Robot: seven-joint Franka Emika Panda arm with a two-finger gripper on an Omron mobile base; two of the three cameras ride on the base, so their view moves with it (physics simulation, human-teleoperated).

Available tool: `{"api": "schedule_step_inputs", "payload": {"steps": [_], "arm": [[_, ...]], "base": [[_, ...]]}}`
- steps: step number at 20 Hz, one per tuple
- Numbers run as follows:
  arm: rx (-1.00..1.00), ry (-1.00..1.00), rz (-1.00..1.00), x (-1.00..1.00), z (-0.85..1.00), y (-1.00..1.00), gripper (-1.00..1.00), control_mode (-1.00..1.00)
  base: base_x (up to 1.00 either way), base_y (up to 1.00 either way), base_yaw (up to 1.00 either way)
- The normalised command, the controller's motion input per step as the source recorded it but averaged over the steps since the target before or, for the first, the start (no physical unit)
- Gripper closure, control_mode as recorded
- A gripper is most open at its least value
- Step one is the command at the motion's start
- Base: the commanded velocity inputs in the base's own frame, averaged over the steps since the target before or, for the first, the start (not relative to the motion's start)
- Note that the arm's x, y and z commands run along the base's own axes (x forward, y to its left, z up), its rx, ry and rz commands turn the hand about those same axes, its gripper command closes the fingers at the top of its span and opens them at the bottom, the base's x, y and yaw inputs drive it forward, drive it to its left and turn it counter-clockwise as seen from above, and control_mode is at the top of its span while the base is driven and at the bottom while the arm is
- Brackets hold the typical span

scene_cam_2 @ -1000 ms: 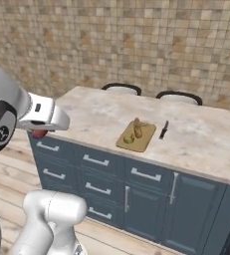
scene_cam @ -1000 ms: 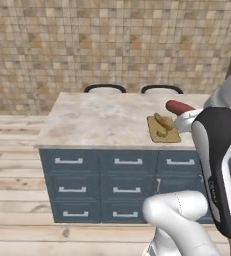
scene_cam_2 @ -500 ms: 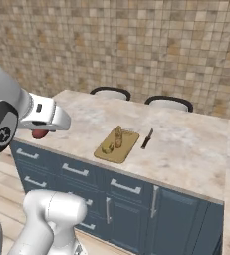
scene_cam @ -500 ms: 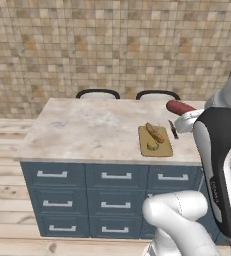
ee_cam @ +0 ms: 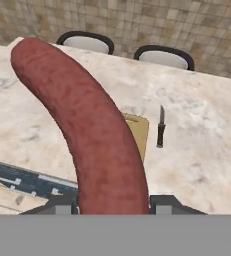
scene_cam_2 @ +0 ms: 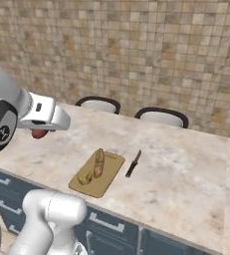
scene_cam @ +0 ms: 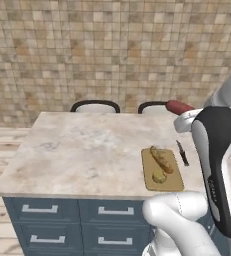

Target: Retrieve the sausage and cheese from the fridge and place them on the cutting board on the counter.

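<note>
Sausage (ee_cam: 92,135) covers most of cutting board (ee_cam: 139,132) in hand view; lower end runs off behind bottom band. End effector (scene_cam: 179,122) fingers masked by white arm in left base view. Counter (scene_cam_2: 196,179) cut by right edge. Two items on board (scene_cam: 162,170): too small to identify.

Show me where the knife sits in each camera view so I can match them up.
Left base view: knife right of centre, just right of the cutting board.
Right base view: knife at centre, right of the board.
Hand view: knife right of centre, beyond the board.
Shared landmark: the cutting board.
</note>
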Motion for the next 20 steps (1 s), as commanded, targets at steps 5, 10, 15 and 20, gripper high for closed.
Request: {"api": "schedule_step_inputs", "payload": {"steps": [5,10,15,20], "arm": [[0.00,0.00,0.00,0.00,0.00,0.00,1.00,1.00],[0.00,0.15,0.02,0.41,-0.14,-0.31,1.00,-1.00],[0.00,0.18,0.08,0.85,-0.21,-0.24,1.00,-1.00],[0.00,0.12,0.16,0.91,-0.42,-0.26,1.00,-1.00]], "base": [[0.67,-0.10,0.01],[0.00,0.00,0.00],[0.00,0.00,0.00],[0.00,0.00,0.00]]}}
